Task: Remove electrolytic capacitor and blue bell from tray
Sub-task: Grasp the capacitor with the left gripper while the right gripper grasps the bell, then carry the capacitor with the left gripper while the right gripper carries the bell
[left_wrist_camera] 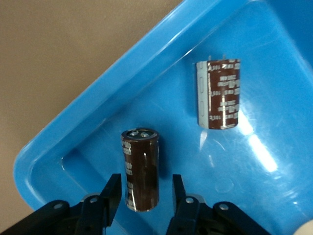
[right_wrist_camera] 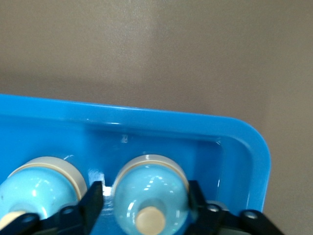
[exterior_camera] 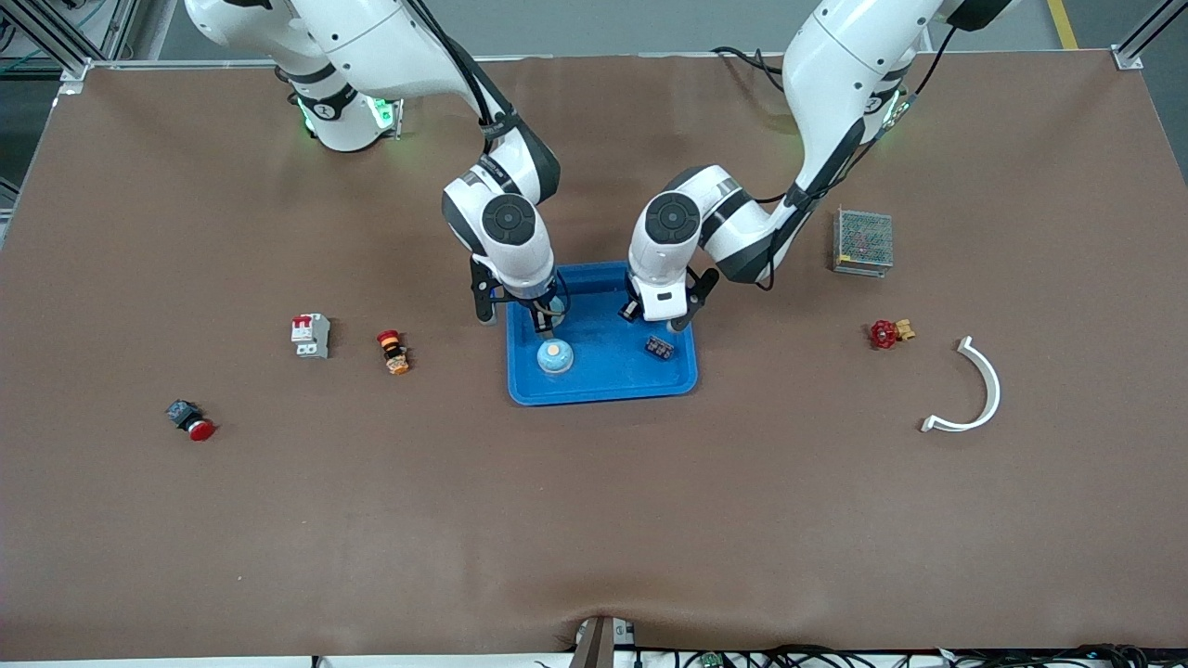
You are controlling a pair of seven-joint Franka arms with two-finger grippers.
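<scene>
A blue tray (exterior_camera: 603, 385) lies mid-table. My right gripper (exterior_camera: 544, 318) is low in the tray at the right arm's end. In the right wrist view its open fingers (right_wrist_camera: 95, 196) straddle a light blue bell (right_wrist_camera: 149, 186) with a cream button. A second bell (right_wrist_camera: 41, 183) sits beside it and also shows in the front view (exterior_camera: 555, 356). My left gripper (exterior_camera: 661, 320) is low in the tray at the left arm's end. It is open (left_wrist_camera: 145, 193) around a brown capacitor (left_wrist_camera: 141, 169), with a gap on each side. A second capacitor (left_wrist_camera: 219, 93) lies farther along the tray floor (left_wrist_camera: 274, 161).
Toward the right arm's end lie a grey breaker (exterior_camera: 311, 335), a red-and-orange button (exterior_camera: 393, 352) and a red push button (exterior_camera: 191, 420). Toward the left arm's end are a mesh metal box (exterior_camera: 862, 241), a red valve (exterior_camera: 889, 332) and a white curved piece (exterior_camera: 974, 390).
</scene>
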